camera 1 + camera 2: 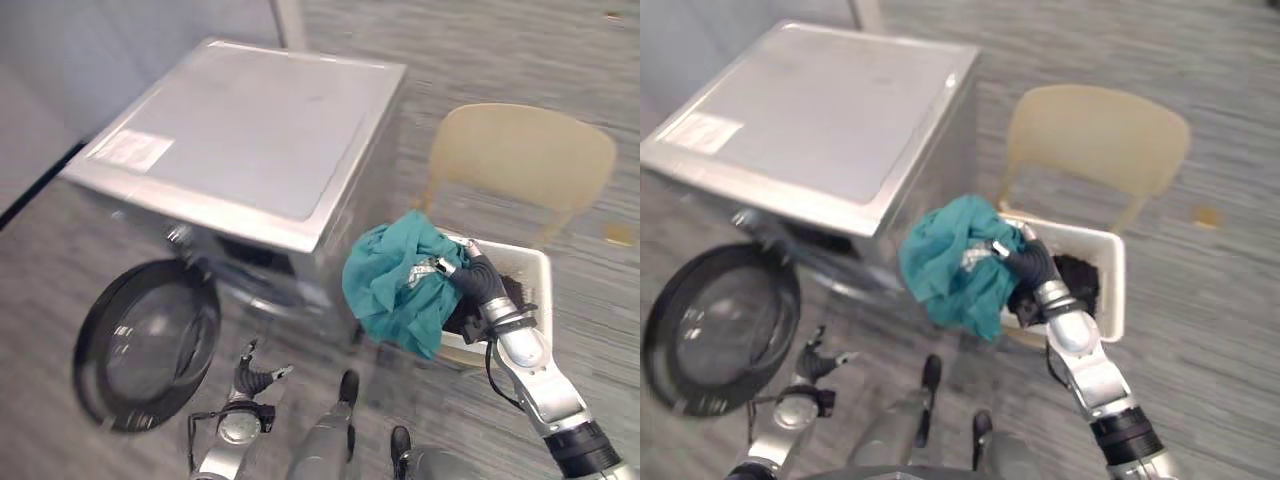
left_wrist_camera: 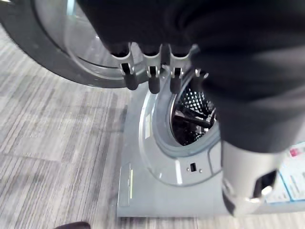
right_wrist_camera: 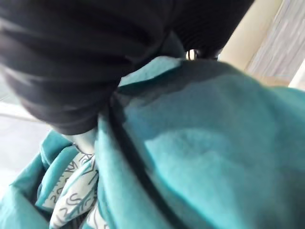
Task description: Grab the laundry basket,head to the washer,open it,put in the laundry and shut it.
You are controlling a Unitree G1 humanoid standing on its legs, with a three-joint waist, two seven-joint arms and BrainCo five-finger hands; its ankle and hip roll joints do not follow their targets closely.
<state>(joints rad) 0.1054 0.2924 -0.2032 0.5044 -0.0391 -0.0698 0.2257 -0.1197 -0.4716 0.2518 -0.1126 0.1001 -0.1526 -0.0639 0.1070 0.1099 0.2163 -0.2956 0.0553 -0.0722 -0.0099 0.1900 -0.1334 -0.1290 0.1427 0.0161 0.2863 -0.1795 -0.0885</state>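
In the left eye view, one washer (image 1: pixel 250 150) stands with its one round door (image 1: pixel 145 340) swung open, and the right hand (image 1: pixel 462 272) clutches one teal garment (image 1: pixel 395 280) above the one white laundry basket (image 1: pixel 535 265), before one tan chair (image 1: pixel 525 160). The left wrist view shows the left hand (image 2: pixel 150 71), fingers relaxed and empty, facing the drum opening (image 2: pixel 193 119). In the right wrist view, teal cloth bunches against the right hand.

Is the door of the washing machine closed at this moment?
No, the washer door is swung wide open beside the washer, and the left wrist view shows the drum opening uncovered.
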